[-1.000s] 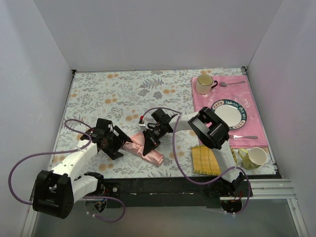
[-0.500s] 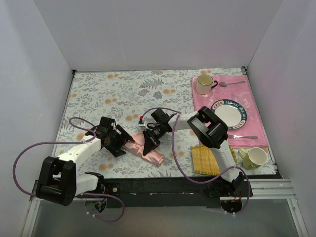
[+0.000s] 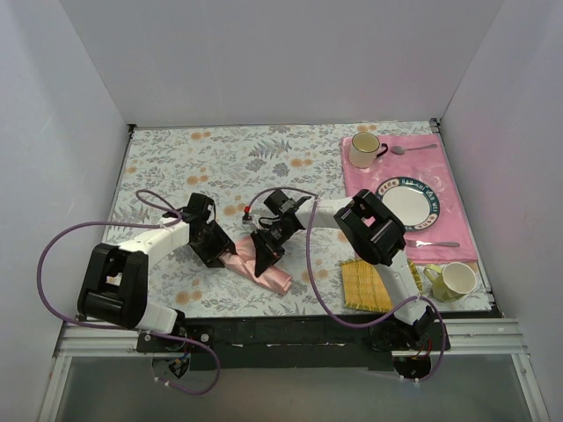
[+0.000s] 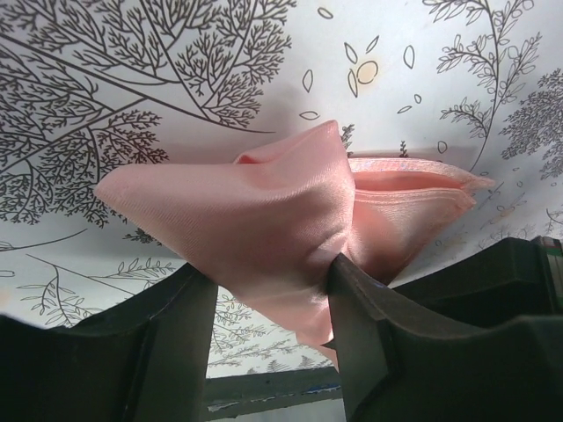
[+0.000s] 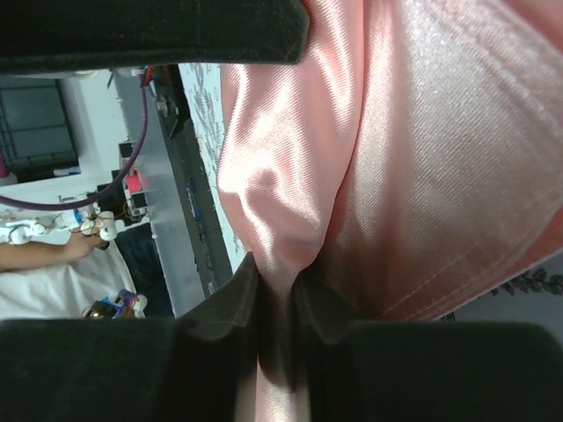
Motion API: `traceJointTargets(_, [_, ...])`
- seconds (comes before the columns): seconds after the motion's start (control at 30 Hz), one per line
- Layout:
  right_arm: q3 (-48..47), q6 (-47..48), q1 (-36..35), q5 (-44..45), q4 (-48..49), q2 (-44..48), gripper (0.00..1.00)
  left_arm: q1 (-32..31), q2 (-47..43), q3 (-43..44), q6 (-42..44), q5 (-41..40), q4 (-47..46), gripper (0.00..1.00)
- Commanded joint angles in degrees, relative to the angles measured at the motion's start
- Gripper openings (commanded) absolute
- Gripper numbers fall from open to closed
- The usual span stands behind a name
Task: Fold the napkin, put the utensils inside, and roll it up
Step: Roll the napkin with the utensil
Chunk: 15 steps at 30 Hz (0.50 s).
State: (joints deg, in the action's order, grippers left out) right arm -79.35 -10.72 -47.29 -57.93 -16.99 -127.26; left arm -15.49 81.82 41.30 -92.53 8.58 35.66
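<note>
Left wrist shows the left pincer (image 4: 273,268) newly arrived around the napkin (image 4: 264,202) bunched on the bench (image 4: 132,70) — gripping yet, I cannot tell. Opposite, the right pincer (image 5: 275,281) pinches a fold — rolling seems underway.

bright even light, soft shadows, glare on the napkin (image 5: 264,189)

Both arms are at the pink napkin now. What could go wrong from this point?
1. The right gripper pinches only a thin fold of the glossy napkin; it may slip from the jaws.
2. The left gripper straddles the same bundle close by; pulling apart could undo the fold.
</note>
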Motion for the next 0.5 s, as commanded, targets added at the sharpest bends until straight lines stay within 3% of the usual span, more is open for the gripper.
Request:
traceJointTargets(0.0, [-3.2, 8.3, 0.1, 14.3, -12.9, 2.1, 0.35, 0.5, 3.5, -1.4, 5.2, -9.4, 1.1, 0.36])
traceJointTargets(0.13, [-4.6, 10.5, 0.1, 23.3, -17.5, 7.9, 0.52, 0.5, 4.7, -1.1, 5.7, -8.7, 0.6, 0.35])
traceJointTargets(0.3, [-5.6, 14.5, -1.9, 35.3, -19.9, 15.1, 0.61, 0.5, 6.0, -0.6, 6.0, -6.3, 0.2, 0.33])
traceJointTargets(0.47, [-4.5, 16.6, -9.0, 47.2, -16.6, 19.5, 0.67, 0.5, 6.2, -0.1, 5.2, -5.2, 0.5, 0.33])
